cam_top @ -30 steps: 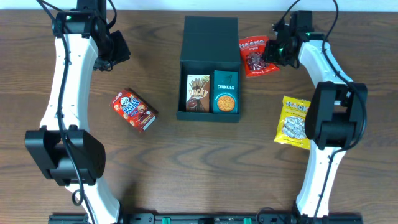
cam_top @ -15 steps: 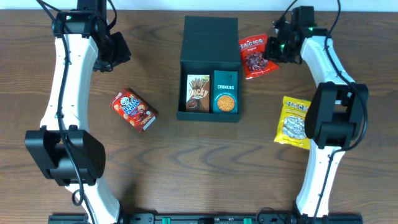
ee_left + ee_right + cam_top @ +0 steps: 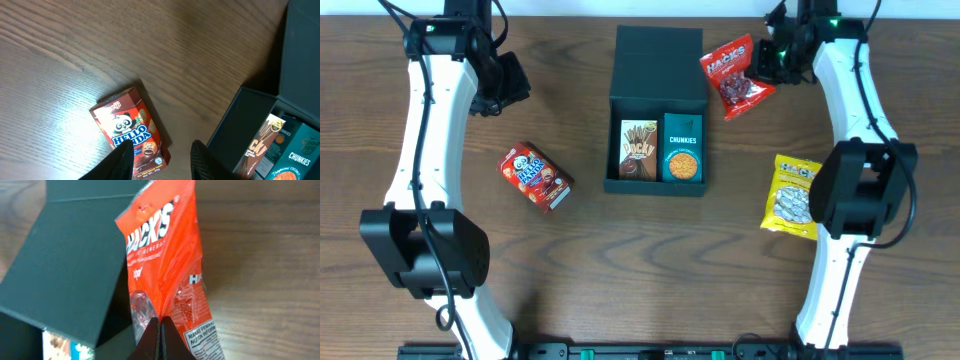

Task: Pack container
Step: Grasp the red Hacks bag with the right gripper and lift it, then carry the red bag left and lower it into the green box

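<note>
Container (image 3: 655, 188) stretches rearward; lid (image 3: 660, 60) seemingly flat.

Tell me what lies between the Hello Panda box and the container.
Only bare table separates the Hello Panda box from the container, as the overhead view shows.

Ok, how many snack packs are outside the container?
3: Hello Panda box left of the container, red bag in the right end effector, yellow bag at the table's right.

Dark wood table (image 3: 620, 270) — perhaps laminate
</note>
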